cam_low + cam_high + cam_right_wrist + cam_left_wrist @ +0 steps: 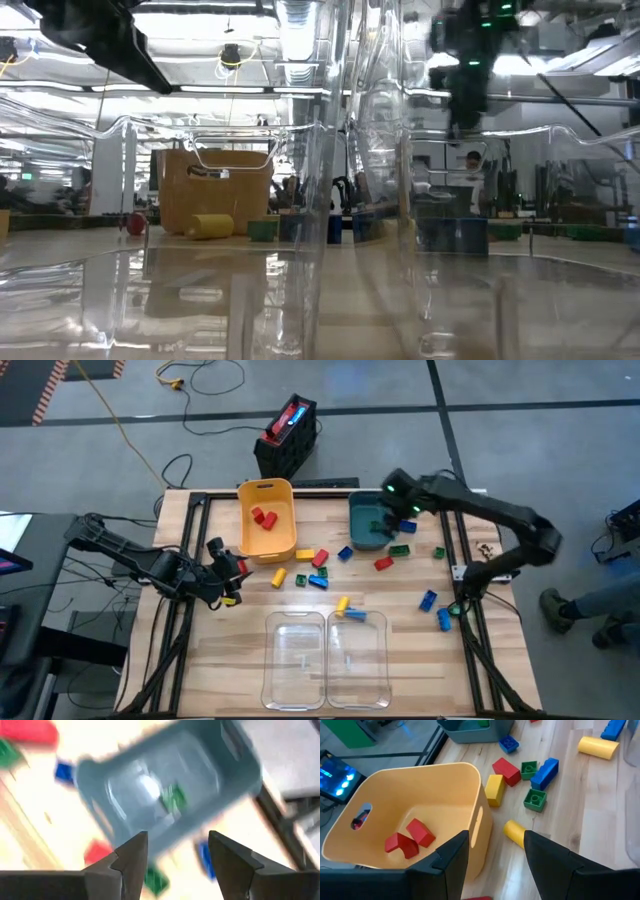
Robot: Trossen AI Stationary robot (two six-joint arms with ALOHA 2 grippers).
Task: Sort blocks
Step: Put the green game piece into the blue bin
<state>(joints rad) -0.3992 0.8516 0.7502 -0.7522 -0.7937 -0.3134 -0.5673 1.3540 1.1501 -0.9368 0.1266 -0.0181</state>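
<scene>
Clear bins (325,660) foremost | right gripper (392,488) spread, empty, above teal bin (368,520) holding green block (173,797) | left gripper (232,573) spread beside yellow bin (266,520)

yellow bin (268,550), teal bin (366,535), two clear bins (325,660), wooden table (230,660)

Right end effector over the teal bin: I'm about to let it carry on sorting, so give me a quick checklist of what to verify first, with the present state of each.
1. Right end effector empty, fingers apart: ok.
2. It is above the teal bin: ok.
3. A green block lies in the teal bin: ok.
4. Green blocks left on the table, such as the one beside the bin: not ok, sorting unfinished.
5. Left end effector open and empty, beside the yellow bin: ok.
6. Yellow bin holds only red blocks: ok.
</scene>
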